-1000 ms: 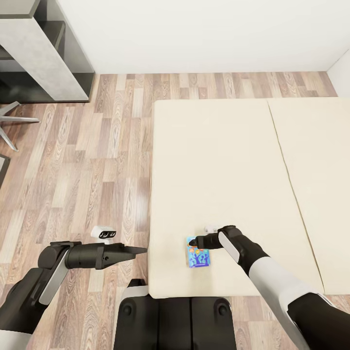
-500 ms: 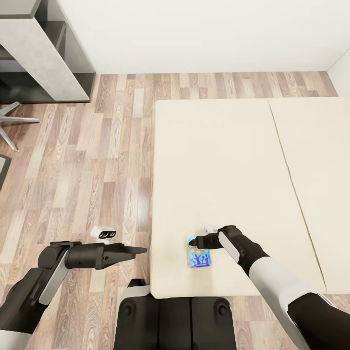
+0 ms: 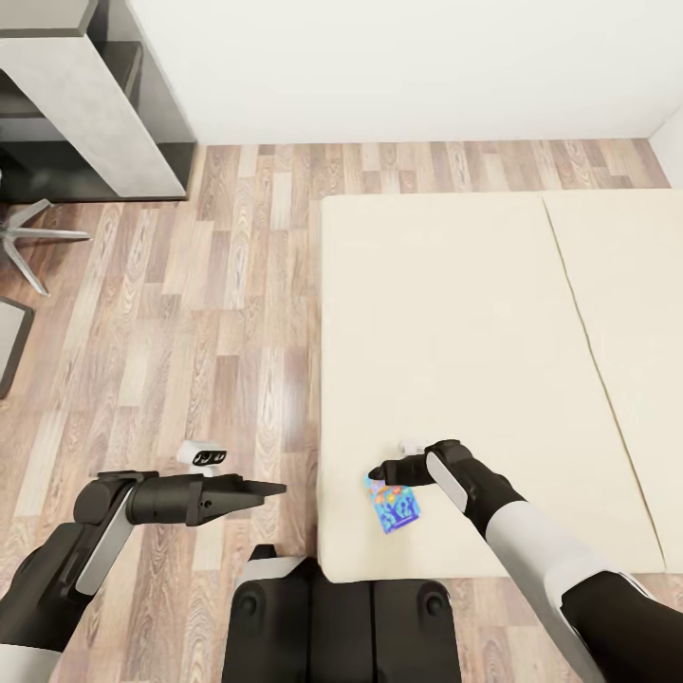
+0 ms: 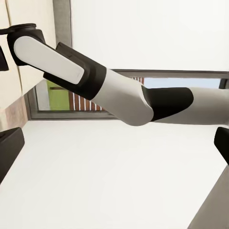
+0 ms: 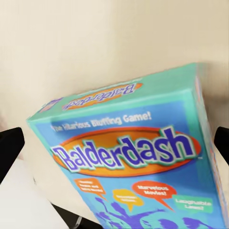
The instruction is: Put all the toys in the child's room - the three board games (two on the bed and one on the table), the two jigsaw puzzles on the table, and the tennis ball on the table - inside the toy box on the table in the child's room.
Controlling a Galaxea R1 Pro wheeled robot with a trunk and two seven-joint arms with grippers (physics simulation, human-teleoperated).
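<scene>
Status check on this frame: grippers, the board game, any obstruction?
Right gripper gripping the Balderdash board game, tilted over the bed near its edge. Left gripper empty, fingers together, over the floor. Nothing in the way.

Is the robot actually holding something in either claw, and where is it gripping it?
The right gripper appears to hold the light-blue Balderdash board game by its top edge. The left gripper hangs over the floor, holding nothing.

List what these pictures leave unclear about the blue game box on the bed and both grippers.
- Board game: in the head view its print is too small to read; in the right wrist view its lower part is cut off by the picture's edge.
- Right gripper: whether the fingers clamp the box cannot be told, since the wrist hides the contact.
- Left gripper: over the floor beside the bed; finger gap unclear.
</scene>
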